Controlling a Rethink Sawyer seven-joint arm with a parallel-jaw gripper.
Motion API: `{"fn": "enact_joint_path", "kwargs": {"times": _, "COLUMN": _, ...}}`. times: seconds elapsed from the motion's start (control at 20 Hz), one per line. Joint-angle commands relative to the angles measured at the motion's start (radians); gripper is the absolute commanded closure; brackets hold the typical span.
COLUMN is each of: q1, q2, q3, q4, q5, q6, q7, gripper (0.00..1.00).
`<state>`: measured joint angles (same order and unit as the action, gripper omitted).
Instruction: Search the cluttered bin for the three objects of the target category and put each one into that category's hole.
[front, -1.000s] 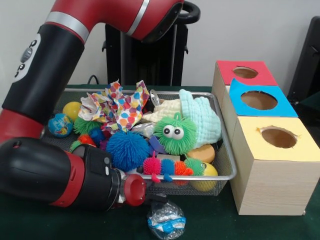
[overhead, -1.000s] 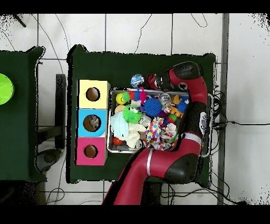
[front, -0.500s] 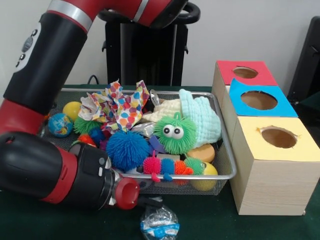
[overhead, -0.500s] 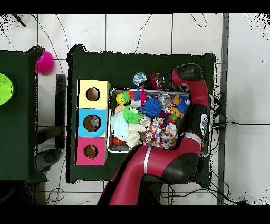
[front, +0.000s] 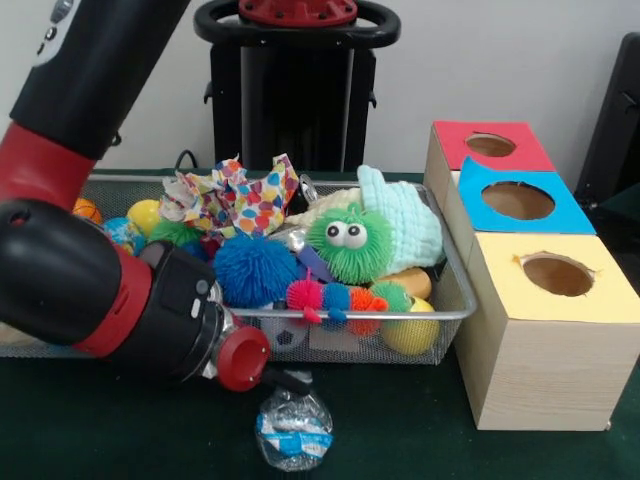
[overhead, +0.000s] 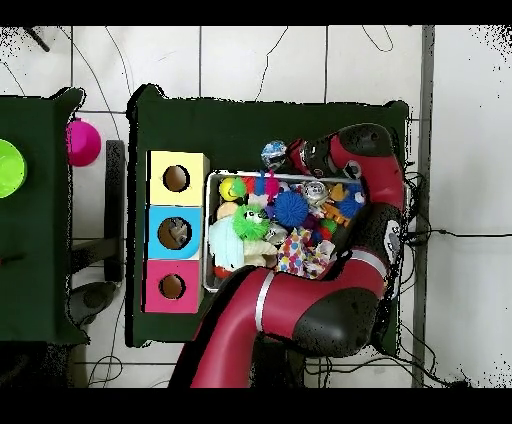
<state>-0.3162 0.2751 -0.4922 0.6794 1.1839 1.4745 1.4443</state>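
Seemingly mid-carry in the front view, the gripper (front: 292, 390) hung over the tabletop (front: 420, 445) outside the bin (front: 455, 300), its fingers apparently pinching a crumpled plastic bottle (front: 293, 431), while overhead that bottle (overhead: 274, 153) sat well apart from the three-hole box (overhead: 177, 231), so the next move probably called for crossing to the proper hole.

- You had even, soft indoor light in both views, without hard shadows.
- You got small glints on the crumpled plastic bottle (front: 293, 430) and the arm's (front: 110, 290) glossy shell.
- Your nearest arm segment looked slightly soft.
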Motion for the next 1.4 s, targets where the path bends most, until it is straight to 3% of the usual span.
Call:
{"fn": "enact_joint_path", "kwargs": {"times": 0.05, "q1": -0.052, "q2": -0.155, "q3": -0.012, "q4": 0.286, "q5": -0.198, "q6": 0.361, "q7": 0.495, "gripper": 1.0}}
{"fn": "enact_joint_path", "kwargs": {"times": 0.15, "q1": -0.07, "q2": -0.151, "q3": -0.011, "q4": 0.25, "q5": -0.226, "q6": 0.402, "q7": 0.514, "gripper": 1.0}}
{"fn": "enact_joint_path", "kwargs": {"times": 0.3, "q1": -0.091, "q2": -0.141, "q3": -0.007, "q4": 0.197, "q5": -0.248, "q6": 0.372, "q7": 0.519, "gripper": 1.0}}
{"fn": "enact_joint_path", "kwargs": {"times": 0.5, "q1": -0.134, "q2": -0.045, "q3": 0.036, "q4": 0.069, "q5": -0.245, "q6": 0.173, "q7": 0.413, "gripper": 1.0}}
{"fn": "enact_joint_path", "kwargs": {"times": 0.6, "q1": -0.152, "q2": -0.013, "q3": 0.035, "q4": 0.01, "q5": -0.253, "q6": 0.168, "q7": 0.416, "gripper": 1.0}}
{"fn": "enact_joint_path", "kwargs": {"times": 0.7, "q1": -0.156, "q2": 0.002, "q3": 0.033, "q4": -0.01, "q5": -0.254, "q6": 0.07, "q7": 0.361, "gripper": 1.0}}
{"fn": "enact_joint_path", "kwargs": {"times": 0.9, "q1": -0.155, "q2": 0.026, "q3": 0.049, "q4": -0.03, "q5": -0.249, "q6": -0.034, "q7": 0.323, "gripper": 1.0}}
{"fn": "enact_joint_path", "kwargs": {"times": 1.2, "q1": -0.166, "q2": 0.05, "q3": 0.054, "q4": -0.094, "q5": -0.247, "q6": -0.024, "q7": 0.34, "gripper": 1.0}}
{"fn": "enact_joint_path", "kwargs": {"times": 1.4, "q1": -0.153, "q2": 0.009, "q3": 0.043, "q4": -0.057, "q5": -0.258, "q6": 0.032, "q7": 0.365, "gripper": 1.0}}
